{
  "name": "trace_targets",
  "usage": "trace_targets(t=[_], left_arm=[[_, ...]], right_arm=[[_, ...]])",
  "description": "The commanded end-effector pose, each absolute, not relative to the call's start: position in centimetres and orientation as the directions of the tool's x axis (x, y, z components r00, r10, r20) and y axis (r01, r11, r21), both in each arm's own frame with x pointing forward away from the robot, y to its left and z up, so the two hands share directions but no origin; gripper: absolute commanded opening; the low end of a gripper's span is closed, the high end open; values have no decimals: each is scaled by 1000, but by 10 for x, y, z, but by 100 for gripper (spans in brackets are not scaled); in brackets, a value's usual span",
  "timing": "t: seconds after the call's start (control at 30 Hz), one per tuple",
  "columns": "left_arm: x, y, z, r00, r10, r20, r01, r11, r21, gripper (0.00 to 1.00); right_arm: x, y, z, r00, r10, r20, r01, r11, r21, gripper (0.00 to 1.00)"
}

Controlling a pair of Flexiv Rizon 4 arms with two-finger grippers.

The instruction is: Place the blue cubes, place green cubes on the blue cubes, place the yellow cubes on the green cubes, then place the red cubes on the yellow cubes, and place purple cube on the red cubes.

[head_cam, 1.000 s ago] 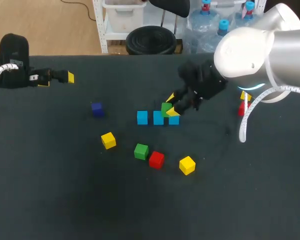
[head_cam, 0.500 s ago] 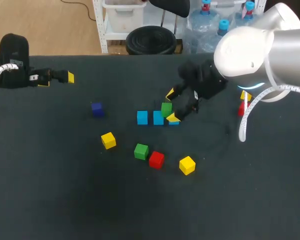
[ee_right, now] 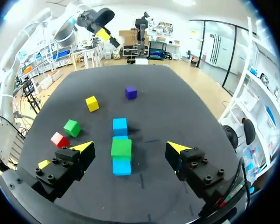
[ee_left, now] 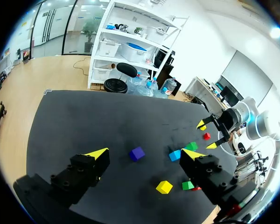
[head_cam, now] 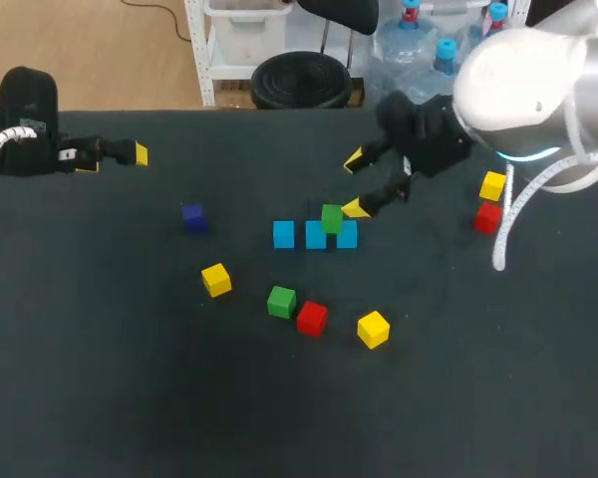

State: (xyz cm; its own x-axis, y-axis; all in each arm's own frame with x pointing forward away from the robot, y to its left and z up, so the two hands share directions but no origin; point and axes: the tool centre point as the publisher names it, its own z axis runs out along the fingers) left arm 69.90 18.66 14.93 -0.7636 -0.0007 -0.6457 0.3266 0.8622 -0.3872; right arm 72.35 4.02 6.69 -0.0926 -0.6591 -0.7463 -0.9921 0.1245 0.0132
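Observation:
Three blue cubes (head_cam: 316, 236) lie in a row at mid-table. One green cube (head_cam: 331, 218) rests on top, over the middle and right ones. My right gripper (head_cam: 356, 184) hangs open just behind and to the right of it, touching nothing. In the right wrist view the gripper (ee_right: 129, 147) looks down on the stacked green cube (ee_right: 121, 148) and blue cubes (ee_right: 120, 125), with its fingers well apart. My left gripper (head_cam: 115, 159) stays open at the far left, empty. A purple cube (head_cam: 192, 217) sits left of the row.
In front of the row lie a yellow cube (head_cam: 216, 280), a second green cube (head_cam: 281, 301), a red cube (head_cam: 312, 318) and another yellow cube (head_cam: 373, 329). At the right, a yellow cube (head_cam: 492, 185) and a red cube (head_cam: 487, 216) sit under my right arm.
My right gripper opened, let go of the green cube on the blue cubes, and drew back up and to the right. The left arm has not moved.

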Motion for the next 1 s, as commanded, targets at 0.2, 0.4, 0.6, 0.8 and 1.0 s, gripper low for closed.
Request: trace_targets(t=[0.2,0.4,0.6,0.8,1.0], left_arm=[[699,186,150,-766,0,-643,322,865,-384,100],[699,186,150,-766,0,-643,322,865,-384,100],[699,186,150,-766,0,-643,322,865,-384,100],[699,186,150,-766,0,-643,322,865,-384,100],[699,186,150,-766,0,-643,322,865,-384,100]], right_arm=[[691,7,90,-23,-658,-753,-996,79,-38,100],[680,-21,98,12,-658,-753,-999,17,-30,100],[670,-54,101,-64,-589,-806,-997,2,77,100],[664,-89,102,-102,-515,-851,-984,-73,163,100],[661,-114,104,-107,-483,-869,-979,-102,177,100]])
